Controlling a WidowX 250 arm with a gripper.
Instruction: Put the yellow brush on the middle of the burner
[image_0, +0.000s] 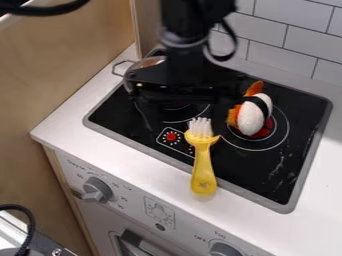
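From my station I see a wooden panel (63, 75) along the left, flat and smooth with a pale tan grain, and white rectangular tiles (287, 32) with dark grout lines rising behind. The white counter (87, 107) is matte and straight-edged, above a pale stove front with ridged gray knobs (97, 189). Set into it is the cooktop (257, 172), a glossy black rounded rectangle with a gray rim, thin pale burner rings, and whitish scuffs toward its right side.

My arm (190, 25) comes down from the top edge, all dark plastic and metal, with a loop of black cable beside it. The black gripper (179, 92) hangs over the rear left part of the cooktop; I can't tell whether it is spread or closed. Behind it, partly hidden, is a rounded, shiny pot (137, 70) with a wire handle.

The yellow brush (203, 167) lies across the cooktop's front rim, its white bristles on the black surface between the two front burner rings and its rounded handle end over the counter. On the right burner (264, 136) sits a toy sushi (252, 118), smooth and white, with a black band and an orange topping.
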